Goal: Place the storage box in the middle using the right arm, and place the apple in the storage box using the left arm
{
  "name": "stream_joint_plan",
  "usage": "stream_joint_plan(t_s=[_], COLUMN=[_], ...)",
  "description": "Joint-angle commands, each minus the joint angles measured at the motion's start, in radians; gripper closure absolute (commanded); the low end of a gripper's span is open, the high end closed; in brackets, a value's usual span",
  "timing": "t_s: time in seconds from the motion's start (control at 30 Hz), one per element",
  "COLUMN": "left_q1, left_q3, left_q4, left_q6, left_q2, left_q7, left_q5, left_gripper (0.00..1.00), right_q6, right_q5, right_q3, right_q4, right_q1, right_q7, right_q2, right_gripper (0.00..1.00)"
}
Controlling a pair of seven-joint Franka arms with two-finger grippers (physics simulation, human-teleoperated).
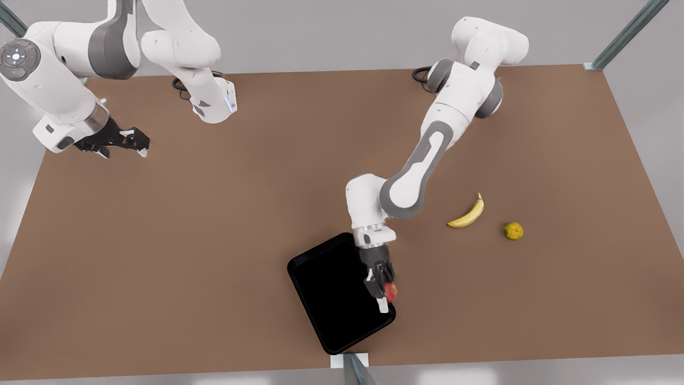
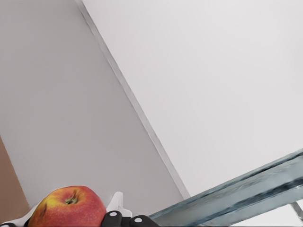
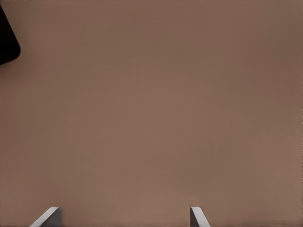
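Two arms [image 1: 427,160], one storage box [image 1: 331,299], one apple [image 1: 391,291], one banana [image 1: 468,213], one green-orange fruit [image 1: 513,231]

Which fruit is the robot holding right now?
The apple, red and yellow, held in the left gripper at the storage box's edge. The banana and the green-orange fruit lie loose on the table.

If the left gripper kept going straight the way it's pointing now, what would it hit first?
Most likely the wall beyond the table. The left gripper, shut on the apple, points roughly level over the box's edge on the front view's right, out past the table's near side. Depth is unclear, so it could meet the floor rather than the wall.
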Motion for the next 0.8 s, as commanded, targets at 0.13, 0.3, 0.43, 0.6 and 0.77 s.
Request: stream_joint_plan(t_s=[0.13,0.3,0.43,0.6,0.77], left_q1=[-0.084,-0.08,-0.084,-0.092,-0.092], left_q3=[0.043,0.041,0.041,0.046,0.047], left_q4=[-0.006,-0.007,-0.009,-0.01,-0.013], left_q6=[0.141,0.138,0.174,0.213,0.204], left_q2=[0.002,0.0,0.003,0.014,0.002], left_q7=[0.284,0.286,0.275,0.235,0.243], left_q5=[-1.872,-1.872,-1.872,-1.872,-1.869], left_gripper=[0.79,0.79,0.79,0.0,0.0], right_q6=[0.016,0.025,0.03,0.031,0.037], right_q5=[-0.013,-0.013,-0.013,-0.013,-0.013], right_q3=[-0.033,-0.033,-0.033,-0.044,-0.044], right_q4=[-0.031,-0.059,-0.06,-0.064,-0.065], right_q1=[-0.003,-0.001,-0.001,-0.001,-0.003], right_q7=[-0.029,-0.029,-0.03,-0.035,-0.041], right_q2=[0.003,0.008,0.009,0.009,0.009], right_gripper=[0.0,0.0,0.0,0.0,0.0])
